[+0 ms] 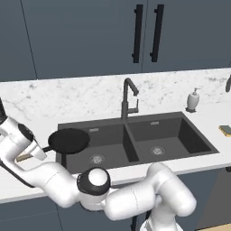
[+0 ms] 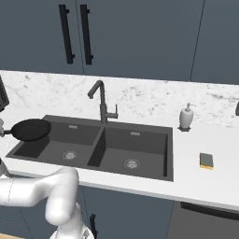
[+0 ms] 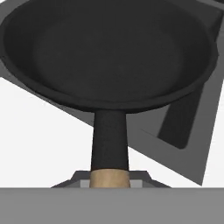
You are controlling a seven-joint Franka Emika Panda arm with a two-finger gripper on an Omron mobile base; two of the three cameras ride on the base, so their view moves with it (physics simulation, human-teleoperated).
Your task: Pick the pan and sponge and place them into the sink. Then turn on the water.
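White Franka arm with dark joints, folded low across the front of the counter in the left base view, its forearm reaching leftward and upward to the hand at the far left edge. Two-finger gripper [image 3: 110, 178], pressed together on the light-brown wooden handle of the round black frying pan [image 1: 68, 140]; in the hand view the handle emerges from between the fingers and the pan bowl extends away from the camera. Pan held level and raised, overhanging the left rim of the dark grey matte double-basin sink [image 1: 198, 143], partly above the left basin and partly above the white marbled countertop [image 1: 212, 115]; it touches neither. Both basins lie open beneath, each with a round metal drain, separated by a central divider. Dark gooseneck faucet [image 1: 128, 98] stands upright behind the divider, its spout angled forward toward the divider, well apart from the pan. Small flat yellow sponge with a dark green top [image 2: 206, 160] rests on the countertop right of the sink, just beside its right rim. White soap dispenser bottle [image 2: 186, 116] stands behind the sink's right rear corner. Dark blue cabinet doors with black vertical bar handles [image 1: 137, 34] rise above the backsplash.
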